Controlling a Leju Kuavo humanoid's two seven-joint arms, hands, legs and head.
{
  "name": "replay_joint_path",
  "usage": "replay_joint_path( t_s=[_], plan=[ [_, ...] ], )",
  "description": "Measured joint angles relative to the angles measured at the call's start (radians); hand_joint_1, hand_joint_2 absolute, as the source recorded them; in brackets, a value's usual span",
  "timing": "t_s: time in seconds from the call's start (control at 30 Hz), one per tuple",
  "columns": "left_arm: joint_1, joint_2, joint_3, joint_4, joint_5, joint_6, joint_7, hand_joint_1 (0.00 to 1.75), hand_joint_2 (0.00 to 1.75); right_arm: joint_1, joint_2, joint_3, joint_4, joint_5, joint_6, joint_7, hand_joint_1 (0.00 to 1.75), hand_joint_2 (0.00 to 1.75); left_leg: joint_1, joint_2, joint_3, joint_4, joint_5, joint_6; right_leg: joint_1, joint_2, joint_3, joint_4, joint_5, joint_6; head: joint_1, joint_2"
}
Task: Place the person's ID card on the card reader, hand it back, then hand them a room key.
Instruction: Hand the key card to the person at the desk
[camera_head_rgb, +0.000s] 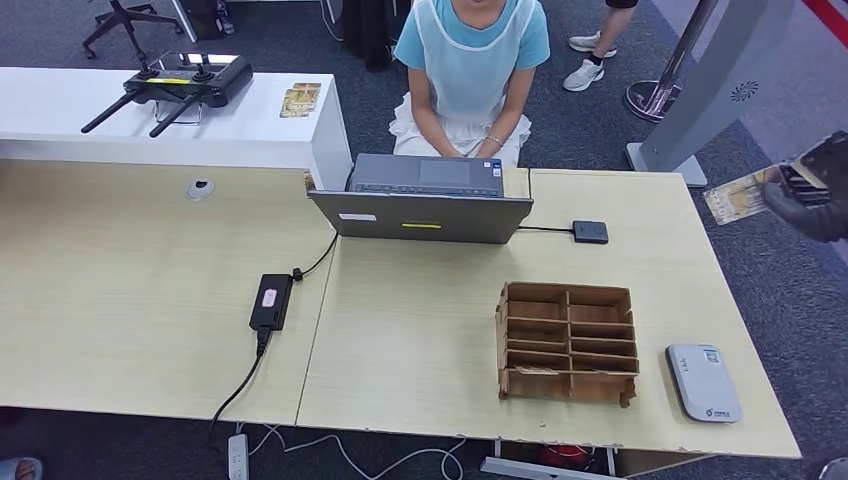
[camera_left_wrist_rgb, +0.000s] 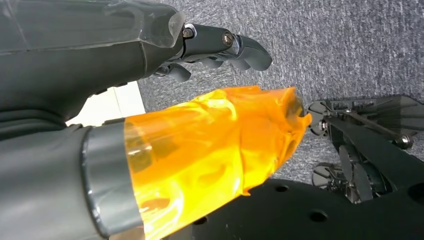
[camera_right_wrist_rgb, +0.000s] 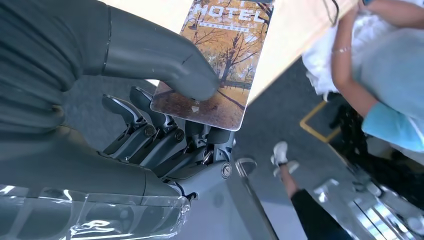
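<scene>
The table (camera_head_rgb: 420, 340) has a matt, pale wood-grain top, and the slotted box (camera_head_rgb: 567, 342) on it looks like raw brown wood or card. Beside the box, the card reader (camera_head_rgb: 703, 382) is smooth grey-white plastic. The room key (camera_right_wrist_rgb: 216, 60) is a glossy printed card.

Card reader (camera_head_rgb: 704, 382) right of organizer (camera_head_rgb: 567, 342).

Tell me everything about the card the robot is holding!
The hotel key card is a flat, thin card that looks like plastic, printed with golden autumn trees and the word HOTEL in white at one end. Its corners are rounded. The right hand pinches it, thick thumb pressed on the printed face and darker fingers behind. In the head view the card is held in the air past the table's far right edge, touching nothing else.
</scene>
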Motion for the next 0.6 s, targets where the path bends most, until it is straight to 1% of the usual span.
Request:
replay_joint_path(
  t_s=[0.13, 0.3, 0.47, 0.6],
  plan=[
    [-0.007, -0.003, -0.009, 0.000, -0.002, 0.000, 0.001, 0.00, 0.00, -0.087, 0.033, 0.066, 0.000, 0.065, -0.036, 0.005, 1.75, 1.75, 0.000, -0.001, 0.000, 0.000, 0.000, 0.000, 0.000, -0.001, 0.000, 0.000, 0.000, 0.000, 0.000, 0.000],
    [-0.010, -0.005, -0.016, 0.000, -0.013, 0.000, 0.007, 0.00, 0.00, -0.158, 0.074, 0.123, 0.002, 0.167, -0.096, 0.012, 1.75, 1.75, 0.000, -0.001, -0.001, 0.000, 0.000, 0.000, 0.000, 0.000, 0.000, 0.000, 0.000, 0.000, 0.000, 0.000],
    [-0.022, -0.005, -0.036, 0.000, -0.029, 0.000, 0.017, 0.00, 0.00, -0.258, 0.154, 0.199, 0.010, 0.343, -0.194, 0.023, 1.75, 1.75, 0.000, 0.001, 0.000, 0.000, 0.000, 0.000, 0.000, 0.002, -0.001, 0.001, 0.000, 0.000, 0.000, 0.000],
    [-0.028, -0.006, -0.054, 0.000, -0.050, 0.004, 0.023, 0.00, 0.00, -0.307, 0.219, 0.249, 0.013, 0.471, -0.285, -0.012, 1.75, 1.75, 0.001, 0.000, 0.000, 0.000, 0.001, -0.002, 0.001, 0.001, -0.001, 0.001, 0.000, 0.000, 0.000, 0.000]
  ],
)
